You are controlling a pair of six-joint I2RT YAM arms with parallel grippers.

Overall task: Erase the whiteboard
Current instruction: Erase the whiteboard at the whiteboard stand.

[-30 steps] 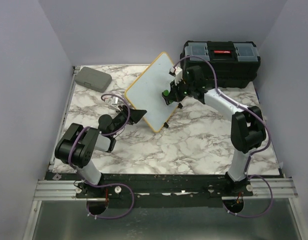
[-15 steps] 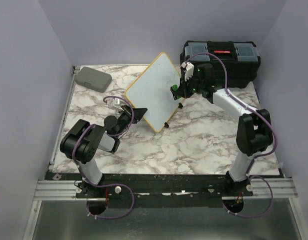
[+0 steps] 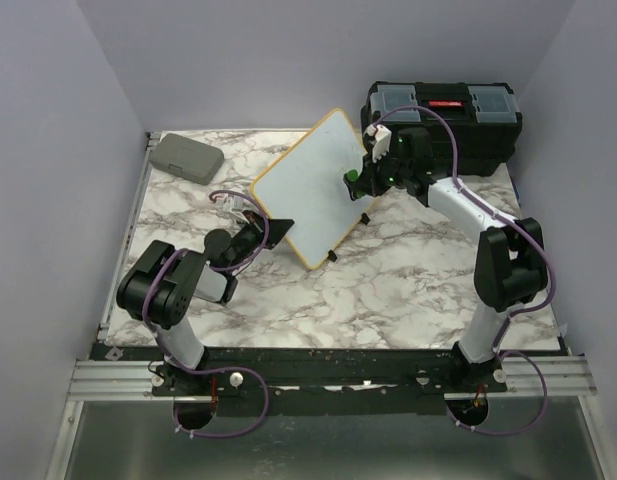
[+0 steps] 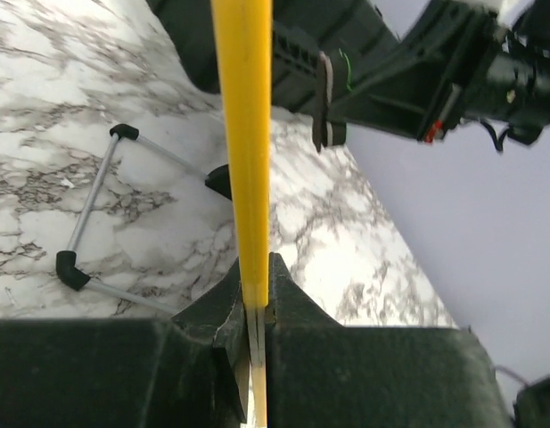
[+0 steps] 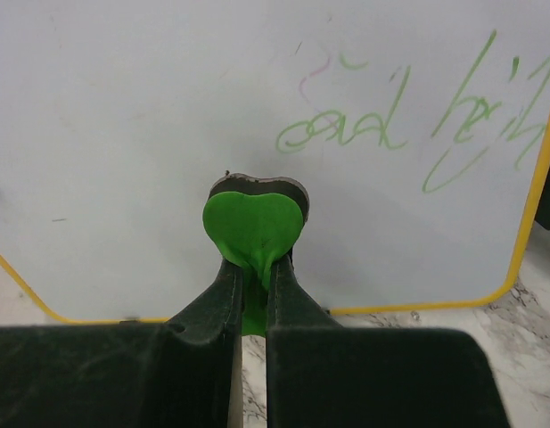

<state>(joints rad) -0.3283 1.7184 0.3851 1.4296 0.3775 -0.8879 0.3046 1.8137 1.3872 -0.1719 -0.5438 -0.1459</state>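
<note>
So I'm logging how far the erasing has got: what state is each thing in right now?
whiteboard: tilted up, green writing on it, not erased.
left end effector: shut on the whiteboard's yellow frame.
right end effector: shut on the green eraser.
green eraser: held in front of the whiteboard, not on the writing.
grey case: closed, lying flat.
black toolbox: lid closed.
</note>
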